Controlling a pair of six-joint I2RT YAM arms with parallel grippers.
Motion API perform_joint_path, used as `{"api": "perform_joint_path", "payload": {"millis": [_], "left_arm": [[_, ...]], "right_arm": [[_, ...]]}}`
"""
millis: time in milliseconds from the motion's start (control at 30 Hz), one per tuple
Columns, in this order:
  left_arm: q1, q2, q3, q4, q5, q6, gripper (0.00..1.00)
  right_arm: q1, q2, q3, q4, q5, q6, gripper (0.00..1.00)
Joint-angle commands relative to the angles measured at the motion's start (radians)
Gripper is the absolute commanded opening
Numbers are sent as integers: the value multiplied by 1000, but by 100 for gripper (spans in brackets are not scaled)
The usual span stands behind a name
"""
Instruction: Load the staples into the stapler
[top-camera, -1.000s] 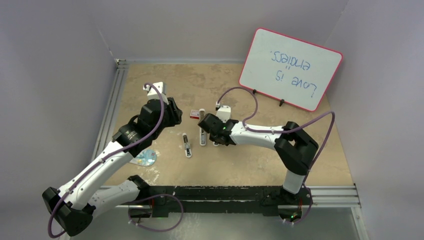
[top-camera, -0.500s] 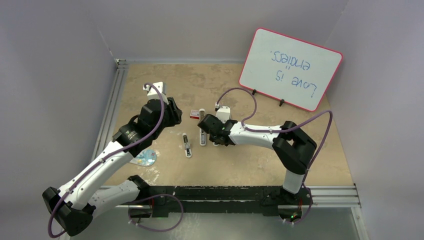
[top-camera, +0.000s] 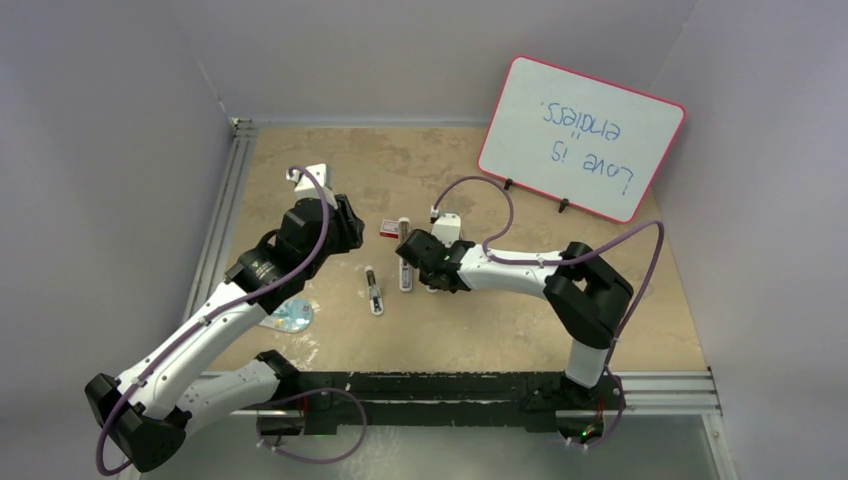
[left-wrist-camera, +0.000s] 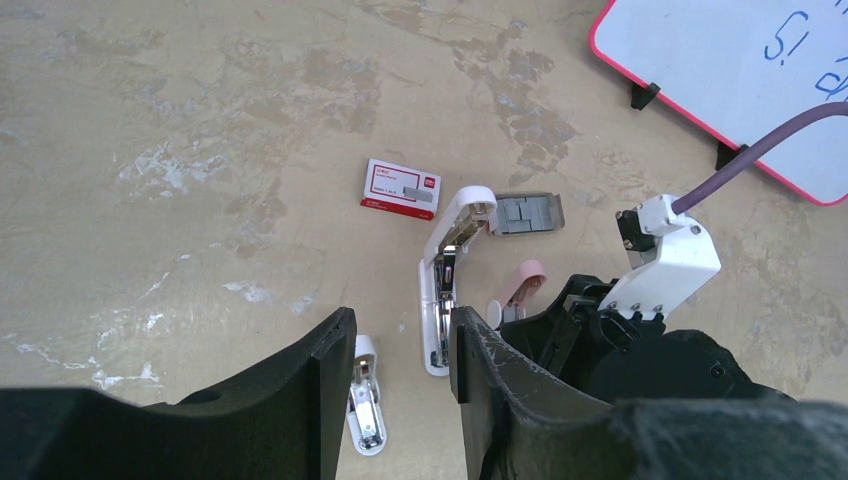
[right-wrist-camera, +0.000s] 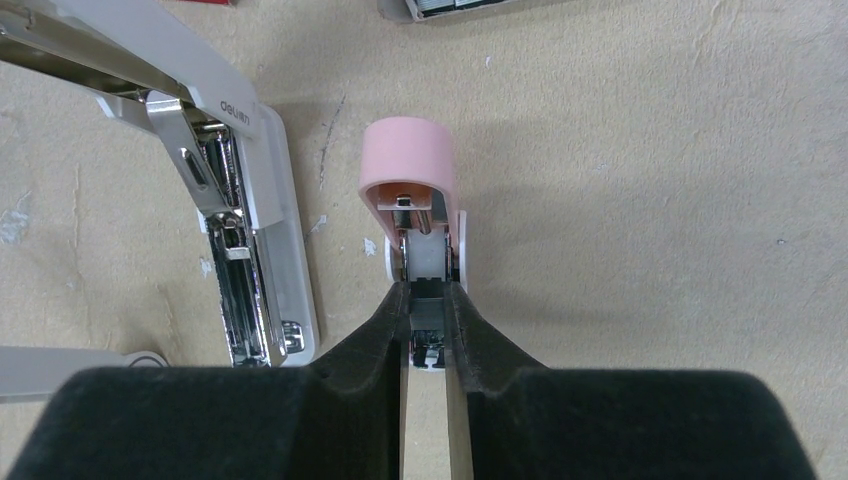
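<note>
Past second: almost no change. Right gripper (right-wrist-camera: 428, 290) stays clenched on staple strip at pink stapler (right-wrist-camera: 408, 160). Left gripper (left-wrist-camera: 400, 340) hangs released. Other staples at stapler's 12 o'clock, none loaded yet.

A strip of staples sat pinched between the right gripper's (right-wrist-camera: 425, 300) fingers over the small stapler, the open stapler (right-wrist-camera: 255, 260) lying just to its left and the other staples (right-wrist-camera: 470, 8) ahead, a touch right. Over at the left gripper (left-wrist-camera: 400, 335), the staple box (left-wrist-camera: 400, 188) lay straight ahead, the staples right of the box, and a third stapler (left-wrist-camera: 365, 405) close in beside one finger.
</note>
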Motion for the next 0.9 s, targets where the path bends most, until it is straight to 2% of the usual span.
{"api": "perform_joint_path", "payload": {"millis": [0,233,500,867], "left_arm": [[3,-4,-11,28,-16,13,40],[3,-5,-12,26,-16,13,40],[2,-3,-12,26,-16,14,39],[4,0,-11,29,-18,17,40]], "right_arm": [[6,13,-9,6,10,-8,17],[7,12,-8,11,4,-11,20],[8,-30,14,-11,-1,1,31],[8,-52,66,-15,34,-23,31]]}}
